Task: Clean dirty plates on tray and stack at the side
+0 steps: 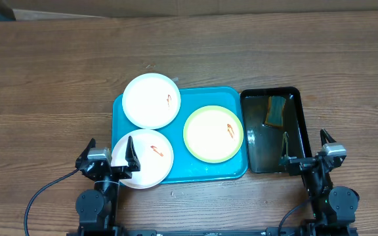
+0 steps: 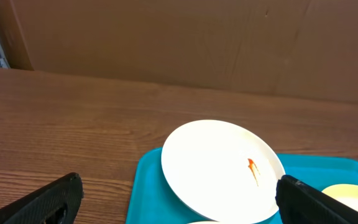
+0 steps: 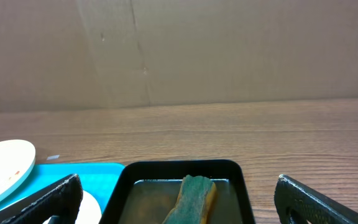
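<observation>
A large flat turquoise plastic tray (image 1: 195,172), rectangular with rounded corners and a low rim, lies on the wood-grain table (image 1: 58,85). It carries three smooth round plates, each marked with a small red-orange smear.

A white plate (image 1: 151,100) sits at the tray's far left corner, with its edge hanging out over the rim. A second white plate (image 1: 146,160) overhangs the tray's near left corner in the same way. The third plate, pale inside a yellow-green rim (image 1: 213,134), lies flat on the tray's right half and is wholly inside the rim.

Just beside the tray's right edge stands a smaller black rectangular tub (image 1: 305,131) with glossy walls. It holds shallow water and a rectangular sponge (image 1: 275,110), green on one face and yellow-brown on its side, lying at the tub's far end.

The left gripper (image 1: 110,152) is at the tray's near left corner with its black fingers spread wide and grasping nothing. One finger shows over the near white plate, but I cannot tell whether it touches. The right gripper (image 1: 305,147) is at the tub's near right corner, equally wide apart and empty.

Plain brown cardboard (image 2: 166,43) stands beyond the table.
</observation>
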Robot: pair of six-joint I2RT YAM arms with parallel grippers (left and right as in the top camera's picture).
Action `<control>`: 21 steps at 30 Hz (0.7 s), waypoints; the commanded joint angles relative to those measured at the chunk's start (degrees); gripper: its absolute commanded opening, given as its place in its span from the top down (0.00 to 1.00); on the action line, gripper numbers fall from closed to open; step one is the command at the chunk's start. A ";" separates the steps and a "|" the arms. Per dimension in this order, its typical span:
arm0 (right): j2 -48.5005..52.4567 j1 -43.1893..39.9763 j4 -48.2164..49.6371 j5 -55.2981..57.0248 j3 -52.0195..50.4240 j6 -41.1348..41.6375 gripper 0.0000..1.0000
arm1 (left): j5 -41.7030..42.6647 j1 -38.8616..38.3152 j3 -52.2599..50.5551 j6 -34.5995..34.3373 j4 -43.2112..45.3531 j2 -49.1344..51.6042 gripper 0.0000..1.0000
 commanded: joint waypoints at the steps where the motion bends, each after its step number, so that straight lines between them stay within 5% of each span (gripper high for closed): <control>1: -0.26 0.22 0.28 -0.07 -0.61 0.37 0.00 | -0.52 0.24 -0.20 0.81 0.15 -0.22 0.00; 6: -0.26 0.22 0.28 -0.07 -0.61 0.37 0.00 | 3.41 0.24 1.77 0.20 0.26 -0.22 0.00; 13: -0.26 0.22 0.28 -0.07 -0.61 0.37 0.00 | 6.29 0.24 17.07 -0.22 -14.05 2.01 0.00; 21: -0.26 0.17 1.53 -0.04 -0.61 1.57 0.00 | 16.20 0.24 42.49 1.75 -31.98 23.21 0.00</control>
